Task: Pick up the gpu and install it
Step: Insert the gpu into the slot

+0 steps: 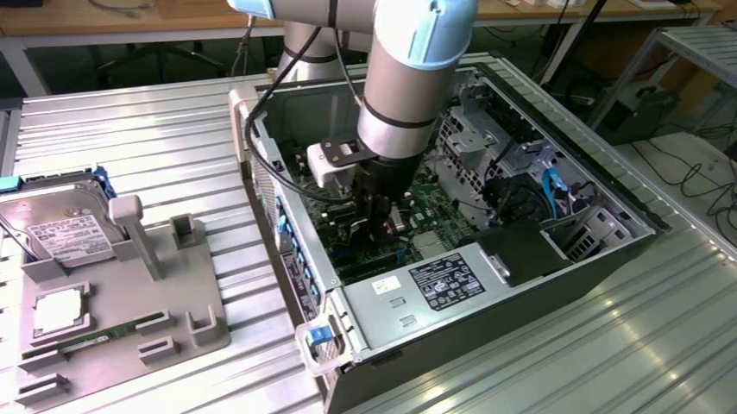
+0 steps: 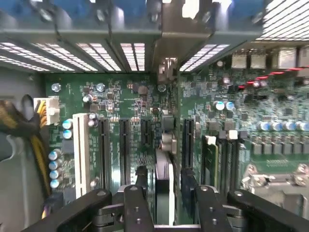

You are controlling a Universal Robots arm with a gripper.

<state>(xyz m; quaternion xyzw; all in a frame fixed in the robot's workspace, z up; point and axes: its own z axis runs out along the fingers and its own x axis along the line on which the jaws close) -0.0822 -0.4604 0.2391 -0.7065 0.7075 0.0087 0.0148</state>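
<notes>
The gripper (image 1: 378, 226) was low inside the computer case (image 1: 599, 250), its fingers (image 2: 139, 193) part open on either side of the gpu (image 2: 164, 186), edge-on at the motherboard slots (image 2: 124, 145). I judged a slight misalignment could jam the card's edge against the slot.

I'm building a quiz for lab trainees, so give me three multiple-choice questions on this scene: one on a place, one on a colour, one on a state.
1. Where is the gripper?
A) hanging over the floor
B) inside the computer case
C) against a wall

2. What colour is the motherboard?
A) green
B) red
C) white

3. What state is the gripper in?
A) fully shut, holding nothing
B) part open around the gpu
C) shut on a screwdriver

Answers:
1 B: the gripper reaches down into the open computer case.
2 A: the motherboard is green.
3 B: the fingers are part open around the gpu, seen edge-on at the slots.
</notes>
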